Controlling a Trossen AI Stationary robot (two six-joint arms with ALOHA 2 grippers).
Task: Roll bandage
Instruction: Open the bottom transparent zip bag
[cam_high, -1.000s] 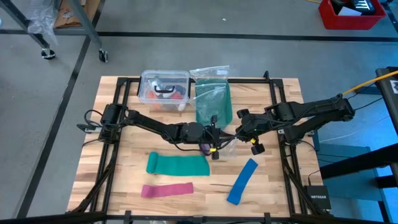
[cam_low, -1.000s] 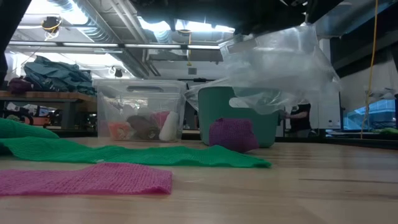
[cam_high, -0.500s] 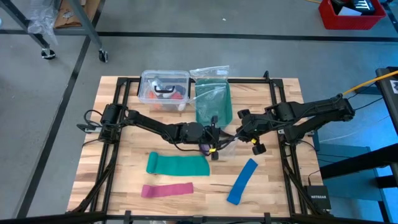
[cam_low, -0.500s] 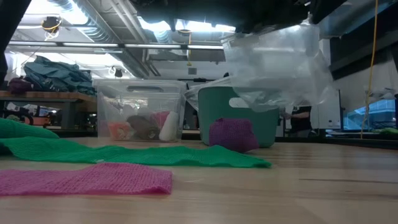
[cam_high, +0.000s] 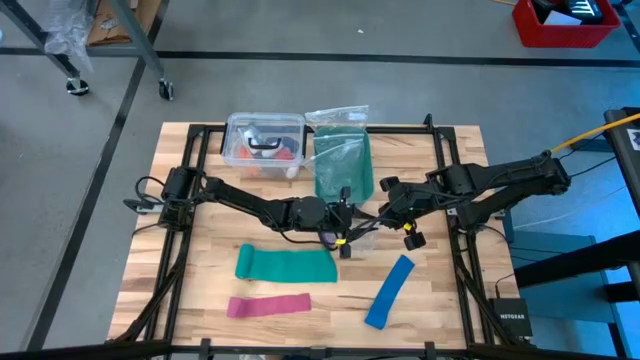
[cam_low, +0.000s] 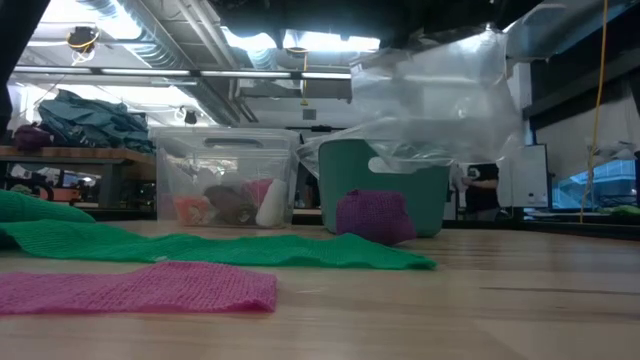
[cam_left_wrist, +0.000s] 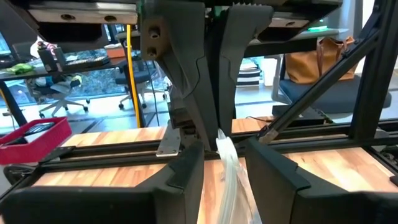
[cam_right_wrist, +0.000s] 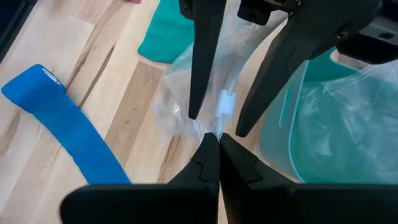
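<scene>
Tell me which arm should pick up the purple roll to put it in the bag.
Probably the left. Its hand is part open around the bag's edge, while the right hand is shut on the clear bag.

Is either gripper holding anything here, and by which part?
The right gripper pinches the clear plastic bag at its zipper edge. The left gripper is open around the same edge. The purple bandage lies unheld.

You had the bandage (cam_low: 374, 217) wound into a small purple roll, resting on the wooden tabletop just right of centre in the low view; in the high view only a purple sliver showed near centre.
</scene>
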